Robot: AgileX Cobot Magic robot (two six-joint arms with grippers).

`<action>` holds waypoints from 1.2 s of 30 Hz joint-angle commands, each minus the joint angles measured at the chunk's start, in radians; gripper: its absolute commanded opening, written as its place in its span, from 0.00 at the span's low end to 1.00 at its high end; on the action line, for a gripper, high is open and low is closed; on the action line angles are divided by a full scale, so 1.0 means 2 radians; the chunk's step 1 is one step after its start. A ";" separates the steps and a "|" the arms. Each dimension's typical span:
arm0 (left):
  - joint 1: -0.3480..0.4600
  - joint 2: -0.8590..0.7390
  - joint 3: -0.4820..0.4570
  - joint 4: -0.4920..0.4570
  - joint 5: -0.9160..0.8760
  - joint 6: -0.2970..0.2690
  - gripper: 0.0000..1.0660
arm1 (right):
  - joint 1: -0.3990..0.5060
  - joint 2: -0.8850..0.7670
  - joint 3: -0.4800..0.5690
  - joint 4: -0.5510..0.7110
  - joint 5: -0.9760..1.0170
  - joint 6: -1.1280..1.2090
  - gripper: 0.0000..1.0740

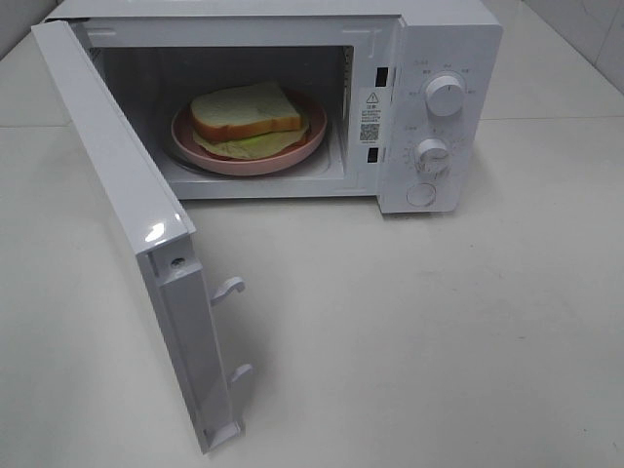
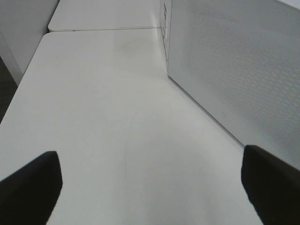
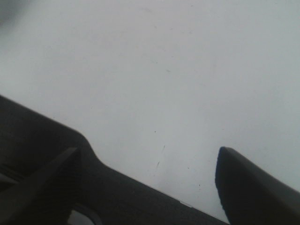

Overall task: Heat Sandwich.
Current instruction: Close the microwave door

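Note:
The sandwich [image 1: 246, 113], pale bread over greenish and whitish layers, lies on a round pink plate [image 1: 302, 148] inside the white microwave [image 1: 444, 39]. The microwave door [image 1: 127, 210] stands swung wide open toward the front left. Neither arm shows in the exterior high view. In the left wrist view my left gripper [image 2: 150, 185] is open over bare table, beside the door's perforated outer face [image 2: 234, 70]. In the right wrist view my right gripper [image 3: 145, 183] is open above plain white table, with nothing between its fingers.
Two round knobs [image 1: 445, 96] and a round button sit on the microwave's right-hand panel. Two latch hooks [image 1: 227, 289] stick out of the open door's edge. The white table [image 1: 439, 331] stretches in front of and to the right of the microwave.

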State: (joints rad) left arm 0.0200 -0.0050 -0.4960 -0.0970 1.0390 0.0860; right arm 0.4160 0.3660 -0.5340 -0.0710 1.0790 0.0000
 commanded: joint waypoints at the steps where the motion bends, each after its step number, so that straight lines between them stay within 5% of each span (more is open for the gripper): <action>1: 0.002 -0.013 0.001 0.001 -0.001 -0.003 0.92 | -0.046 -0.044 0.007 0.002 -0.012 0.000 0.71; 23: 0.002 -0.013 0.001 0.001 -0.001 -0.003 0.92 | -0.170 -0.199 0.014 0.008 -0.020 0.005 0.71; 36: 0.002 -0.013 0.001 0.001 -0.001 -0.003 0.92 | -0.173 -0.199 0.014 0.009 -0.020 0.005 0.71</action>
State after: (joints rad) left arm 0.0200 -0.0050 -0.4960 -0.0970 1.0390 0.0860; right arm 0.0770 -0.0040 -0.5060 -0.0530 1.0450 0.0000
